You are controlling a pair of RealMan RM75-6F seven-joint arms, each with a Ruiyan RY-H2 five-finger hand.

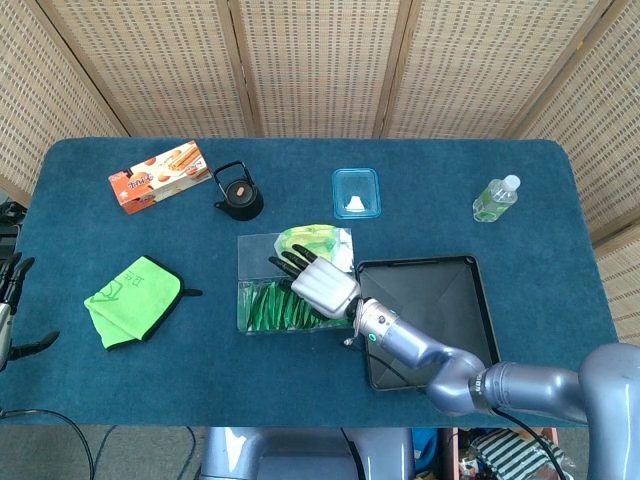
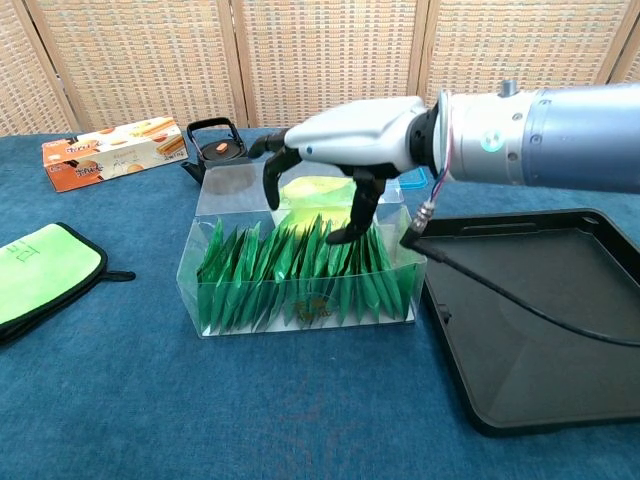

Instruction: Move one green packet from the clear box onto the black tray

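Blue carpet-like cloth covers the table (image 1: 560,180), and the right hand (image 2: 345,140) hangs over the clear box (image 2: 300,300), its dark fingers (image 2: 362,210) spread and pointing down toward the green packets (image 2: 300,270), holding nothing that I can see. Whether a fingertip touches a packet is hard to tell. The packets stand upright in a glossy row along the box's near side; a yellow-green bag (image 1: 308,238) lies behind them, partly hidden by the hand. To the right, just beside the box, sits the matte black tray (image 2: 540,330), its near right corner cut off in the chest view. At the left edge of the head view only the dark fingers and part of the palm of the left hand (image 1: 12,300) show; their state I cannot tell.
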